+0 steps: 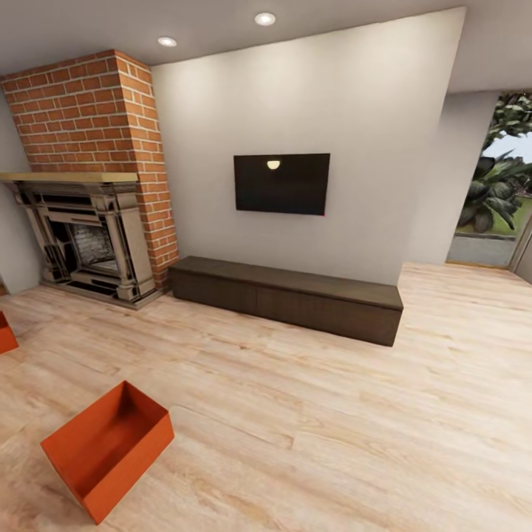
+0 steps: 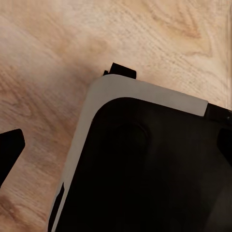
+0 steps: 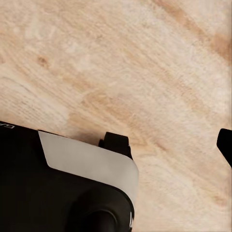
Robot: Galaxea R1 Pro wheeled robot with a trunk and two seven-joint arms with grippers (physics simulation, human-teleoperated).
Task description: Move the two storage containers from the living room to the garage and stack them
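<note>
The head view looks across the living room. A bin (image 1: 107,449) sits on the plank floor (image 1: 332,436) at the lower left, open top up, turned at an angle to the planks, its orange-red inside bare. A corner of the second bin (image 1: 6,332) pokes in at the left edge, farther back and well apart from the first, also on the floor.

Behind them a brick fireplace (image 1: 92,185) stands in the left corner, with a pale mantel (image 1: 70,177) and a dark firebox. To its right a long, low, dark cabinet (image 1: 288,295) runs along a white wall (image 1: 310,111), and a dark TV (image 1: 281,183) hangs on that wall above it. Two round ceiling lights (image 1: 264,18) glow overhead. At the far right an opening (image 1: 499,192) shows green plants outside.

The left wrist view looks down on the planks and on the robot's base (image 2: 145,164), black with a pale grey rim. One dark finger (image 2: 9,150) of the left gripper juts in at that picture's edge; I cannot tell how wide the fingers stand.

The right wrist view shows the same wood and another rounded corner of the base (image 3: 63,188), with a small black wheel part (image 3: 116,144) beside it. One dark finger (image 3: 226,144) of the right gripper enters at the edge; its spread cannot be told either. Nothing rests against either visible finger.
</note>
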